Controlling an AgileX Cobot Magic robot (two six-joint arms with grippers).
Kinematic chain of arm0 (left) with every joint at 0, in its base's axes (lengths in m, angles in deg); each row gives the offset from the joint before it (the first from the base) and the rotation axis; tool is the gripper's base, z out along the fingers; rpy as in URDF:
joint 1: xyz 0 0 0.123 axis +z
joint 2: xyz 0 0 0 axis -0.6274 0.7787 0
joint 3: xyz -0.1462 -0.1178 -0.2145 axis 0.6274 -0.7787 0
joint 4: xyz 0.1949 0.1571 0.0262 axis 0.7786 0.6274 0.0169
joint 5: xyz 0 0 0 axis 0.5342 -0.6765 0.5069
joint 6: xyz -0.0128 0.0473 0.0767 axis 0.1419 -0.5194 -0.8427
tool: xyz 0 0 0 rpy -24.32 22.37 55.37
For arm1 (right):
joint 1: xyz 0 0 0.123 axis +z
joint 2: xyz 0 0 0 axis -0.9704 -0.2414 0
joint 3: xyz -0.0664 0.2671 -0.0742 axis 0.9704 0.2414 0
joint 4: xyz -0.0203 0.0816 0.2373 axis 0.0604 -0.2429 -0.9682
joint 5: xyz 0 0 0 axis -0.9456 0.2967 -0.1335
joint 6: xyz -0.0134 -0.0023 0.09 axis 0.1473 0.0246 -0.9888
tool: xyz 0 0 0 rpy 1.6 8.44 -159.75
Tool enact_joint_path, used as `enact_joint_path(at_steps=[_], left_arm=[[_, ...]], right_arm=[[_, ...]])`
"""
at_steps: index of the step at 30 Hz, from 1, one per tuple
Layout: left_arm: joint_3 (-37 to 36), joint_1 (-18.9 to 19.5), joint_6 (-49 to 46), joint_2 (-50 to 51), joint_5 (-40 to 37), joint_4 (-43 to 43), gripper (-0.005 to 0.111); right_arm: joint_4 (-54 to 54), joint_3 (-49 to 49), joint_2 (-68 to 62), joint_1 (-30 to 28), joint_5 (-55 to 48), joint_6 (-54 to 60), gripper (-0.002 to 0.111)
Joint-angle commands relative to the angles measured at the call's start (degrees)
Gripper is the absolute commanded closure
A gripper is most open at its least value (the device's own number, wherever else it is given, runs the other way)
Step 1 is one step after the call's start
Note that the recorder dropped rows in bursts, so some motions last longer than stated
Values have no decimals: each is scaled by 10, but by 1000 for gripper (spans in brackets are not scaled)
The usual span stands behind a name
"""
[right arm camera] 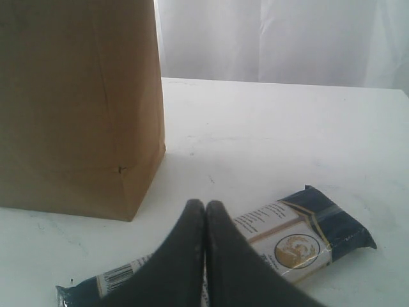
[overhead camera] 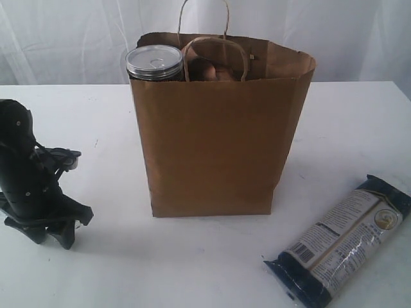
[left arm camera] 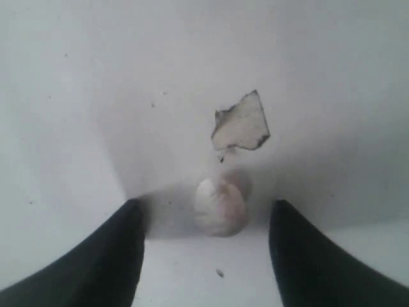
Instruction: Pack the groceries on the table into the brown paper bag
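Note:
The brown paper bag (overhead camera: 215, 144) stands upright mid-table with its handles up. A silver pull-tab can (overhead camera: 154, 62) pokes out of its top left corner. More brown contents show inside, unclear. The long dark-blue packet (overhead camera: 343, 240) lies flat on the table (overhead camera: 115, 269) at the front right. My left gripper (overhead camera: 48, 232) points down at the table left of the bag; its fingers (left arm camera: 121, 256) stand apart, open (left arm camera: 208, 206) and gripping nothing. My right gripper (right arm camera: 205, 206) is shut and empty, hovering over the packet (right arm camera: 300, 240), with the bag (right arm camera: 77, 109) beside it.
A small pale round lump (left arm camera: 220, 208), blurred, lies on the tabletop between the left fingertips. A chipped patch (left arm camera: 241, 123) marks the surface just beyond it. A white curtain (overhead camera: 77, 38) hangs behind the table.

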Motion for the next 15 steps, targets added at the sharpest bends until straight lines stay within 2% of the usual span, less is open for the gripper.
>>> enact_joint_path(at_steps=[1,5,9,15], left_arm=[[0,1,0,0,-8,-4,70],[0,1,-20,-3,-26,-11,105],[4,1,-42,-27,-46,-23,106],[20,1,-42,-120,-75,-22,106]], right_arm=[[0,3,2,-5,1,0,108],[0,3,2,-5,1,0,108],[0,3,2,-5,1,0,108],[0,3,2,-5,1,0,108]])
